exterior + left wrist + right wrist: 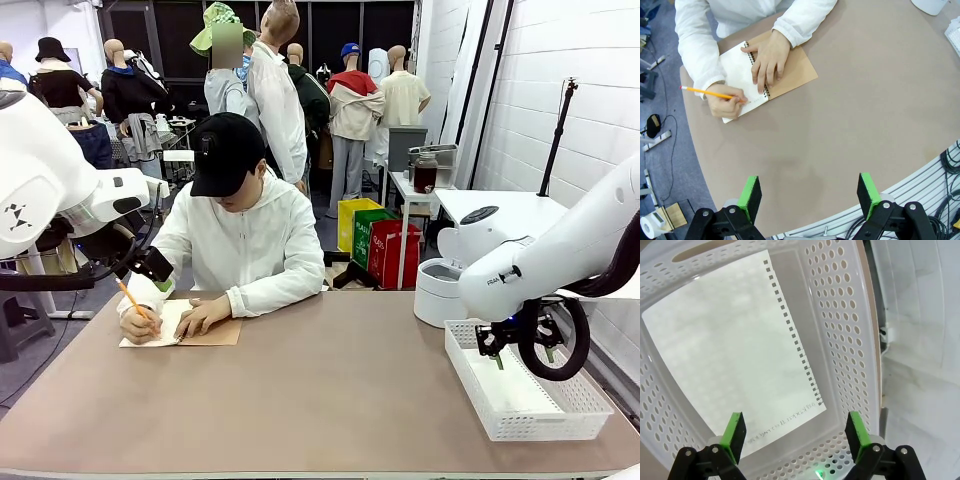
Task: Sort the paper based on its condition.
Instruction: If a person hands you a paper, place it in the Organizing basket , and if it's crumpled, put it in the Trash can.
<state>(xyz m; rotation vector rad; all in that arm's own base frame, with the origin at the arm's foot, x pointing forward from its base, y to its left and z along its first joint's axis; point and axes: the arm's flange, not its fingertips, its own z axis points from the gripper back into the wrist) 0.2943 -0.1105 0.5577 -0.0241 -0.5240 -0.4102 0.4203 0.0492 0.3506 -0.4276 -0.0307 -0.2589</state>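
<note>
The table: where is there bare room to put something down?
The broad middle of the table is bare, from the notebook across to the white basket, and along the near edge. Crowded: the far left, where the person writes, and the right side, with the basket holding a flat sheet and the white tub behind it.

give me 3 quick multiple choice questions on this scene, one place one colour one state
1. Where is the sheet? A in the basket; B on the floor; C in a hand.
2. What colour is the pencil? A blue; B yellow; C green.
3. How is the right tool? A open, empty; B shut on the sheet; C shut on the pencil.
Answers: 1 A, it lies flat inside the perforated walls; 2 B, its shaft is yellow; 3 A, its pads stand apart, nothing between.
</note>
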